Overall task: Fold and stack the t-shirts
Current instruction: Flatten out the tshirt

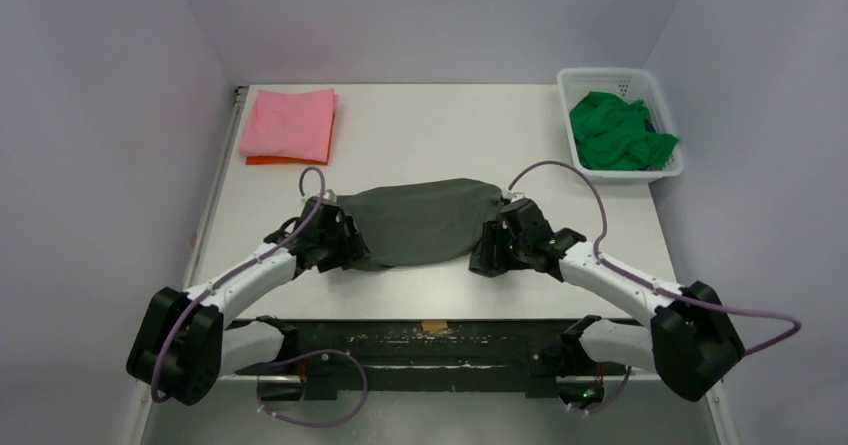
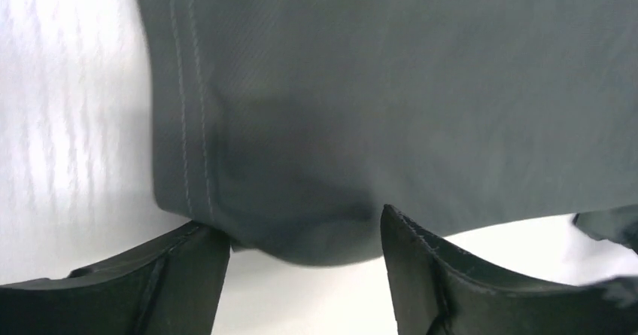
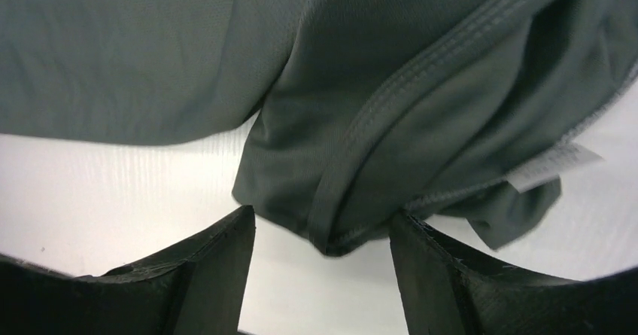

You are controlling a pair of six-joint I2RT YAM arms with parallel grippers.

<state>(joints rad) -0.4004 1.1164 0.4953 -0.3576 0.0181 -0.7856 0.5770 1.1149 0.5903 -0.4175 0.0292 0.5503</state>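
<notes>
The charcoal-grey t-shirt [image 1: 425, 220] lies spread across the middle of the table. My left gripper [image 1: 345, 248] is at its left end, open, with a hemmed corner of the shirt [image 2: 301, 162] lying between the spread fingertips [image 2: 188, 271]. My right gripper [image 1: 490, 250] is at its right end, open, with a stitched edge of the shirt [image 3: 376, 147] hanging between its fingertips [image 3: 218, 260]. A white label [image 3: 553, 165] shows near that edge. A folded pink t-shirt [image 1: 290, 123] lies on an orange one [image 1: 268, 160] at the back left. A green t-shirt [image 1: 615, 133] is bunched in the basket.
The white lattice basket [image 1: 575, 83] stands at the back right corner of the table. The table's near edge [image 1: 430, 325] runs just behind both arm bases. Grey walls close in the left, right and back sides.
</notes>
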